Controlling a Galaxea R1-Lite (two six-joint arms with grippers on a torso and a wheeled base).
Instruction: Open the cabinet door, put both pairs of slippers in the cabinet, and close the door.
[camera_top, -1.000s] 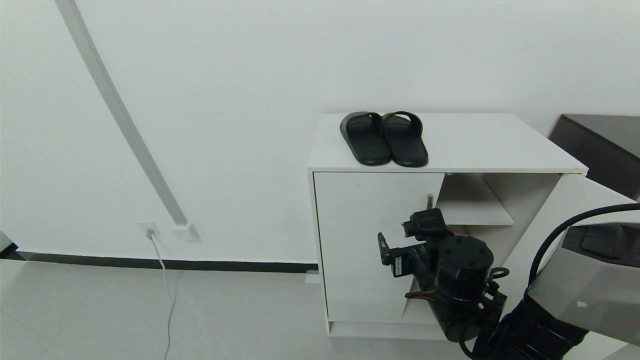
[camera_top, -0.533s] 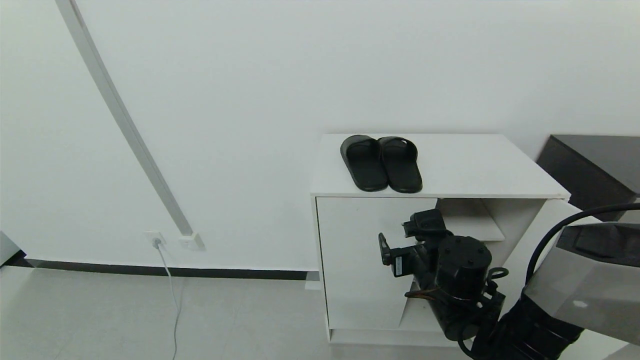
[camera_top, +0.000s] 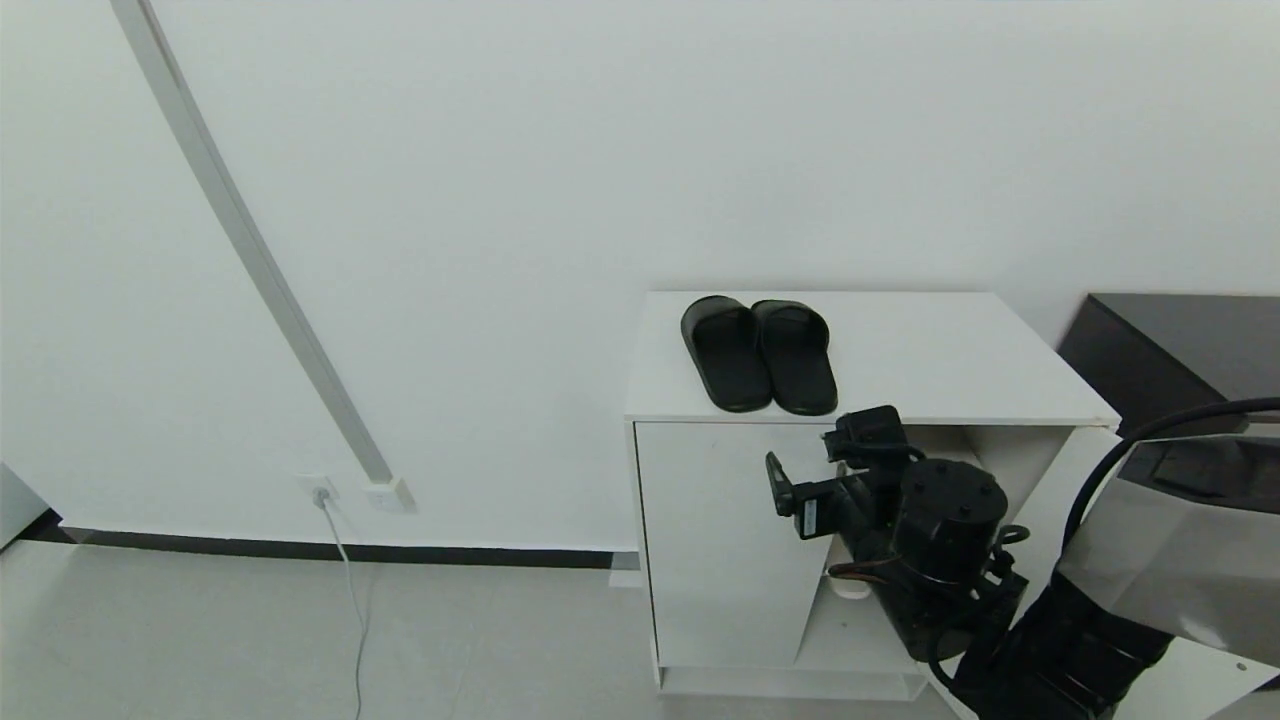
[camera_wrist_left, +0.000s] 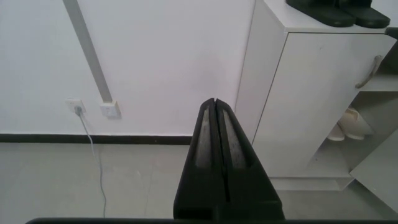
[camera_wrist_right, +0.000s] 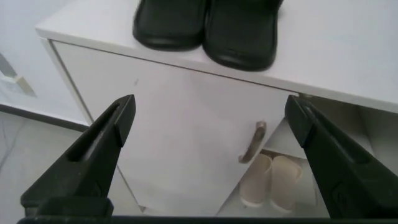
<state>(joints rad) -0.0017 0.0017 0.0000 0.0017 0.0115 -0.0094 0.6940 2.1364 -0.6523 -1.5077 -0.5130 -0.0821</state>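
Closed left door (camera_top: 720, 540) blocks its half; right compartment (camera_top: 1020, 450) stands open, pale slippers (camera_wrist_right: 272, 180) on its lower shelf

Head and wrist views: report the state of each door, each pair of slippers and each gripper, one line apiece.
black slippers: side by side on top of the cabinet, not yet stowed.
pale slippers: inside the cabinet, low down.
left cabinet door: shut.
right cabinet door: swung open.
left gripper: jaws shut, empty.
right gripper: jaws open, empty.
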